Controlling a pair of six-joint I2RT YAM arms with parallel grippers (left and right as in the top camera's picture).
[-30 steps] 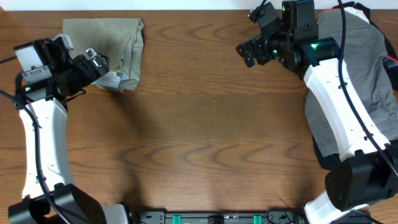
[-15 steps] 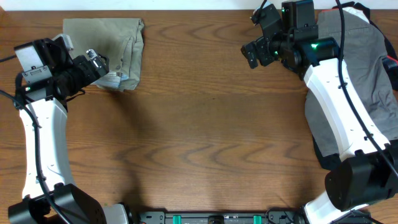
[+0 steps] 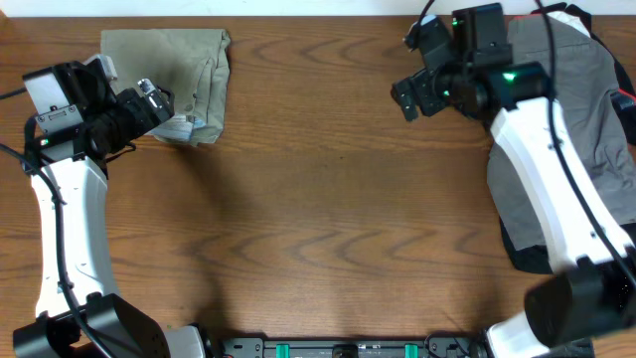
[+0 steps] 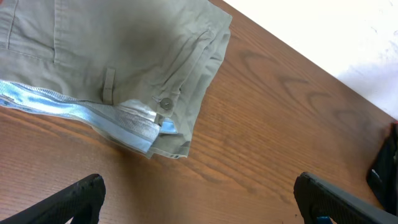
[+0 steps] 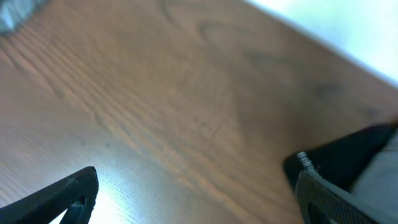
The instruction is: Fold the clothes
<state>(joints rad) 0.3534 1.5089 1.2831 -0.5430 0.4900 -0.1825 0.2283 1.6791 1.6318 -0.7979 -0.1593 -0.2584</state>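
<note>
– Light khaki-beige cotton shorts [image 3: 167, 70], where are they?

– They lie on the brown wooden table [image 3: 318, 219]. They are folded into a flat bundle that is nearly square.

– Does anything stick out of them?

– Yes. A whitish, shiny strip of lining [image 4: 93, 115] pokes out along the edge of the shorts that faces the left arm. A small round button [image 4: 165, 103] and a belt loop [image 4: 109, 84] sit just beside that strip.

– Where is the left pincer [image 3: 157, 99]?

– Just beside the shorts, at the lining edge. Its two black fingers [image 4: 78, 199] are spread wide with nothing between them. In the wrist view they are over bare wood, near the shorts. They do not touch the lining.

– And the right pincer [image 3: 409, 94]?

– Well apart from the shorts, far off to their right. Its fingers are spread wide too, and only bare wood shows between them. That wrist view is blurry.

– What else is there?

– A darker grey cloth garment [image 3: 586, 109] lies even further right of the shorts, partly under the white right arm. A bit of black cloth garment [image 3: 519, 257] peeks out at its edge.
</note>
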